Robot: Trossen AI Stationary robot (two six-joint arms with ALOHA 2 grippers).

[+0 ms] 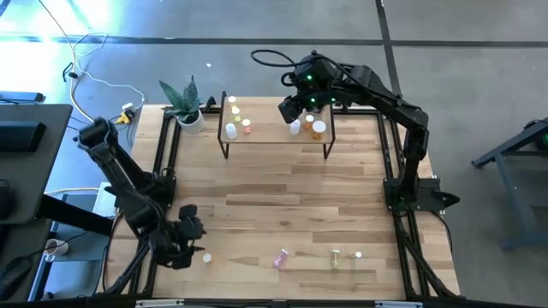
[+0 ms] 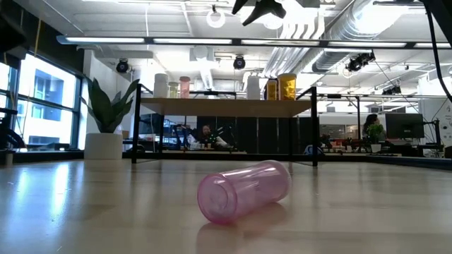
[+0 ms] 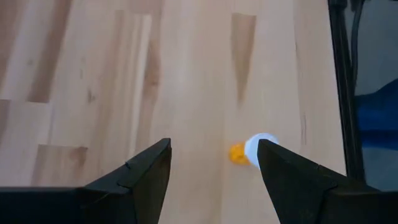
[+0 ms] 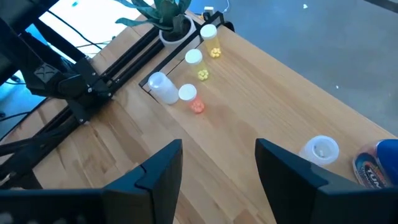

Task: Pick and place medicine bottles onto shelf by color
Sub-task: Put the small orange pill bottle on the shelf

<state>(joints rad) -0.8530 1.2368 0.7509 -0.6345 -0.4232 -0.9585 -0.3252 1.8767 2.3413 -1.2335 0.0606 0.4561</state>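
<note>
The shelf [image 1: 274, 137] stands at the table's far side. It carries several white-capped bottles on its left part [image 1: 233, 115] and a white [image 1: 295, 127], an orange [image 1: 318, 130] and a blue-labelled bottle [image 4: 376, 165] on its right part. My right gripper [image 1: 295, 107] hovers open above the shelf's right part [image 4: 217, 168]. My left gripper [image 1: 193, 244] is open low over the near-left table. A small orange bottle with a white cap [image 3: 249, 151] lies there, partly behind one finger. A pink bottle [image 2: 244, 189] lies on its side near the front edge, next to a yellow-green one [image 1: 336, 259] and a white-capped one [image 1: 358, 255].
A plant in a white pot [image 1: 190, 115] stands at the shelf's left end. Black frame rails [image 1: 167, 162] run along the table's left and right sides. Bare wood lies between the shelf and the near row of bottles.
</note>
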